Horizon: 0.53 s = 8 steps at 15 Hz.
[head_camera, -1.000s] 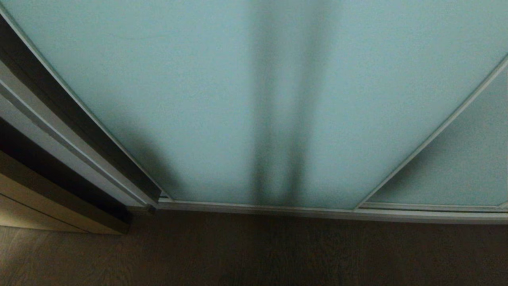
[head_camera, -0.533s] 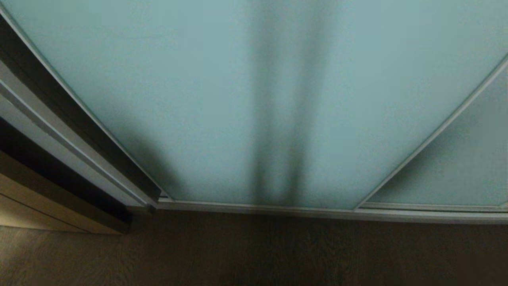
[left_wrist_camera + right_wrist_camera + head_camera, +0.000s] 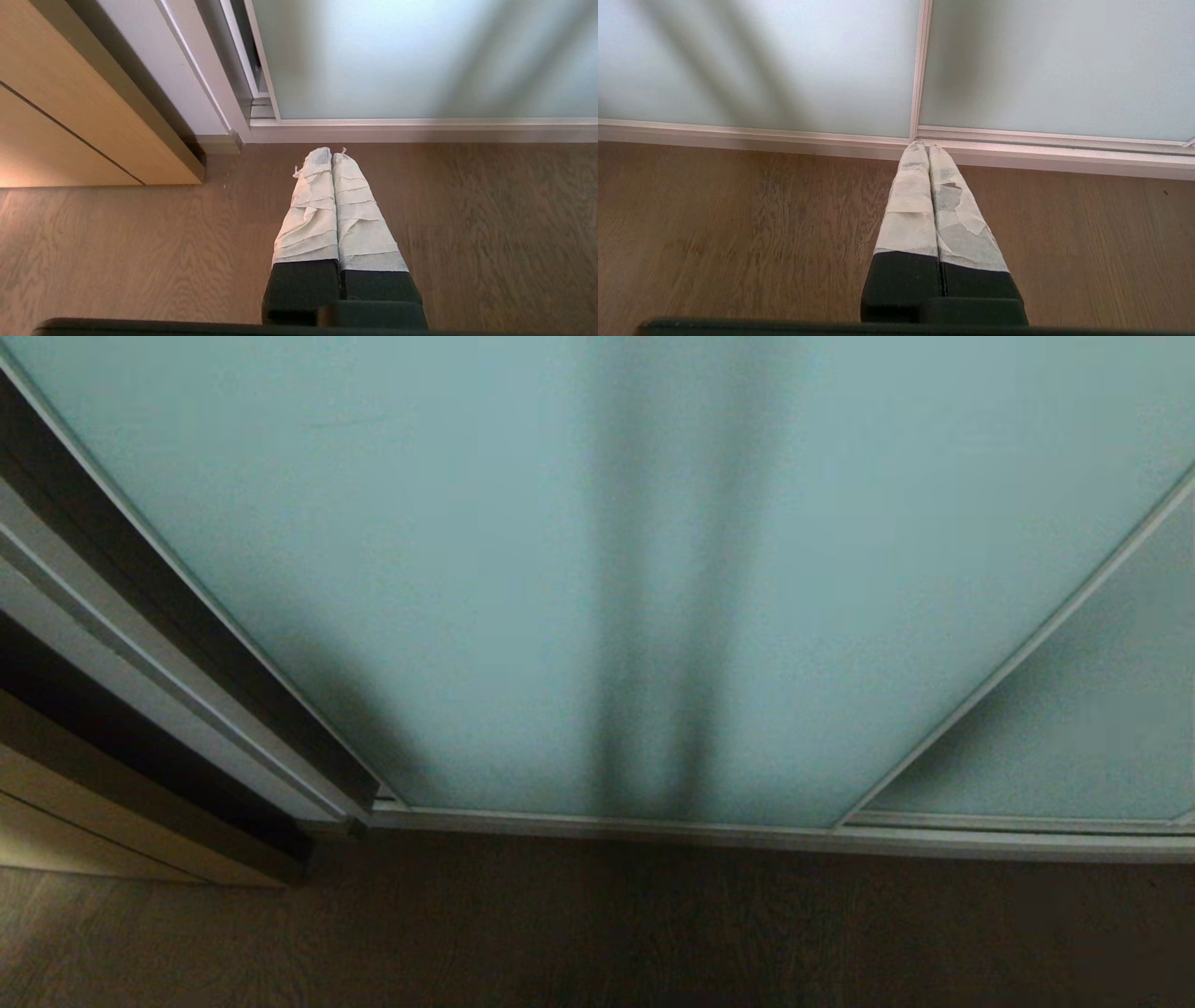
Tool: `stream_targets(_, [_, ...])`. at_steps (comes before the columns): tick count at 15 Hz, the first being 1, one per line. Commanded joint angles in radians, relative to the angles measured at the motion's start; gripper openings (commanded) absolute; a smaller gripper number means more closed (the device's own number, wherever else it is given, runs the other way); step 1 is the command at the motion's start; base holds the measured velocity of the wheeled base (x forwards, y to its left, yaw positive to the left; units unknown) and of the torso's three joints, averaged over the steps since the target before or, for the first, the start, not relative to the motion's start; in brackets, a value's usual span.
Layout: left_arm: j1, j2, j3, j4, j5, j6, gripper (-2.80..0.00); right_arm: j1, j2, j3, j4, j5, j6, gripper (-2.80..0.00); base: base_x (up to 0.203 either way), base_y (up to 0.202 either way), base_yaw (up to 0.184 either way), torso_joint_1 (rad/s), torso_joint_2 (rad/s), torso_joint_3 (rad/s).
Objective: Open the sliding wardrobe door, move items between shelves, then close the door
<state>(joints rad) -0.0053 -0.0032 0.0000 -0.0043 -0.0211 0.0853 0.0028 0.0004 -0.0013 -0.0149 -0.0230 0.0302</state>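
The sliding wardrobe door (image 3: 523, 569) fills the head view, a pale blue-green frosted panel standing just short of the left jamb. It also shows in the left wrist view as the door (image 3: 420, 56) and in the right wrist view as the door (image 3: 761, 60). My left gripper (image 3: 331, 155) hangs over the wood floor short of the door's lower left corner, its tape-wrapped fingers pressed together and empty. My right gripper (image 3: 922, 147) is shut too, its tips pointing at the seam between the two panels. The items and the shelves are hidden behind the glass. Neither arm appears in the head view.
A greyer twin panel (image 3: 1092, 709) sits to the right, set behind the door. A silver floor track (image 3: 747, 835) runs along the base. A white jamb (image 3: 187, 79) and a light wood cabinet (image 3: 70, 116) stand at the left. Brown wood floor (image 3: 597, 933) lies in front.
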Motion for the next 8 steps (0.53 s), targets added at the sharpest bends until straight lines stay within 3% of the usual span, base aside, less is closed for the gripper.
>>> stream_targets(1, [0.001, 0.002, 0.000, 0.000, 0.000, 0.001, -2.80, 0.000, 0.001, 0.000, -0.001, 0.000, -0.005, -2.80, 0.000, 0.000, 0.000, 0.000, 0.00, 0.000])
stream_targets(8, [-0.001, 0.002, 0.000, 0.000, 0.000, -0.003, -2.80, 0.000, 0.001, 0.000, 0.003, 0.000, -0.001, -2.80, 0.000, 0.000, 0.000, 0.000, 0.00, 0.000])
